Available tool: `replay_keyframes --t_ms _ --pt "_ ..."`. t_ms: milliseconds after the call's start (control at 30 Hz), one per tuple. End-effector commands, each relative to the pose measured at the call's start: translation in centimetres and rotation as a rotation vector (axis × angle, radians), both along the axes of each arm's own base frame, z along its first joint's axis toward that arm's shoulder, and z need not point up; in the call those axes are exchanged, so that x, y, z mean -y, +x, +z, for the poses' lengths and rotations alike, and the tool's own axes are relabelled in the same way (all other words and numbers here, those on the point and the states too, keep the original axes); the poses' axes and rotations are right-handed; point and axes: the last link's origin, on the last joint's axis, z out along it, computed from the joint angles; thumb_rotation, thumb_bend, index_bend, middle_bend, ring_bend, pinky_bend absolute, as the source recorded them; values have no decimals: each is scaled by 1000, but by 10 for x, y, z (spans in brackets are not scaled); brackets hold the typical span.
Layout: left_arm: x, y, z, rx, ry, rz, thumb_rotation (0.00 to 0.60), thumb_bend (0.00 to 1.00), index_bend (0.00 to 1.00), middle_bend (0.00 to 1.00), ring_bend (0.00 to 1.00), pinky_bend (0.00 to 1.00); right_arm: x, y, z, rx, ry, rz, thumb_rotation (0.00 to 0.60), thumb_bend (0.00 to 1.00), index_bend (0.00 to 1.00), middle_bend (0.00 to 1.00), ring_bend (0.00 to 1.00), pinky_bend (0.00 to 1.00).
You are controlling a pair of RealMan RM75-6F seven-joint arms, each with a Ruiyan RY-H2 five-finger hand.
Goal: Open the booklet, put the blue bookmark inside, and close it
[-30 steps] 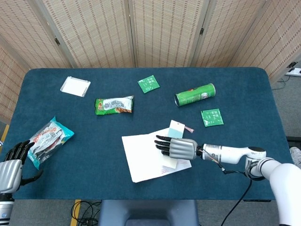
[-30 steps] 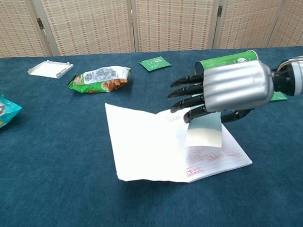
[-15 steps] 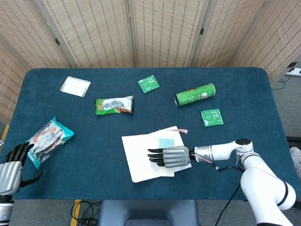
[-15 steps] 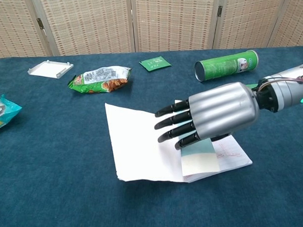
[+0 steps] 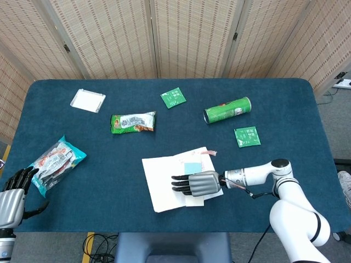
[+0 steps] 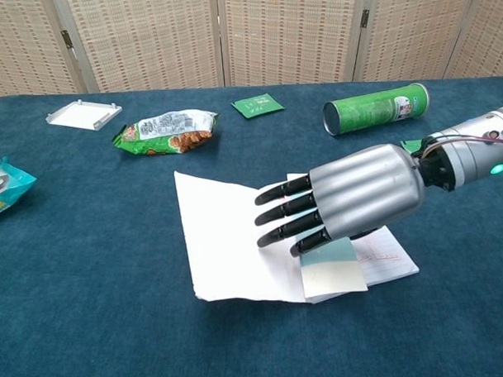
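Right hand (image 6: pixel 363 199) flat over the open booklet (image 6: pixel 237 239), palm down, fingers (image 6: pixel 284 208) stretched out and slightly apart, pointing toward the robot's left. Blue bookmark gripped between its thumb and fingers; whether the palm actually presses the page cannot be told from either view. In head view same hand (image 5: pixel 198 183) sits on the right half of the booklet (image 5: pixel 164 183), forearm trailing off to the right.

Blue bookmark (image 6: pixel 331 266) held over the booklet's right-hand page, near the front edge, partly under the hand (pale blue-green card, only its near end showing in chest view). From the head view a small patch of bookmark (image 5: pixel 192 167) shows just beyond the knuckles. Booklet lies open, white pages up, left page bare, right page with red stamped marks near the corner.

Left hand (image 5: pixel 13 189) at the table's near-left corner, well apart from the booklet, fingers loosely curled, nothing in it. Just beside it a teal snack bag (image 5: pixel 55 162).

Further back on the blue table (image 5: pixel 109 219): green snack packet (image 5: pixel 133 121), white flat tray (image 5: pixel 88 100) at far left, small green sachet (image 5: pixel 173 97) mid-back, green canister (image 5: pixel 227 109) on its side, second green sachet (image 5: pixel 247 136) just in front of it. Folding screen (image 5: pixel 175 33) behind the table.
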Motion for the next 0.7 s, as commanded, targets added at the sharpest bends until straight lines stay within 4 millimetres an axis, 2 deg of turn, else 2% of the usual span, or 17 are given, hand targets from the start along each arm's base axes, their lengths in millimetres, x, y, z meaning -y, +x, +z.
replay_keyframes --t_ms 33,267,400,467,700 --pt "0 0 0 -1 -1 1 600 239 147 109 91 163 2 0 -1 -6 -4 -3 600 180 371 61 0 0" --pt "0 0 -1 -5 -4 4 600 239 146 108 91 163 7 -1 2 -20 -24 -13 600 177 328 50 0 0" --pt "-1 0 -1 -5 -3 5 600 239 146 108 91 163 7 -1 2 -18 -24 -15 600 169 223 26 0 0" --pt "-1 0 -1 -7 -5 5 600 239 146 108 91 163 6 -1 2 -17 -17 -12 600 169 203 21 0 0" --pt "-1 0 -1 -7 -3 3 600 239 146 108 91 163 6 0 3 -8 -12 -5 600 169 203 4 0 0"
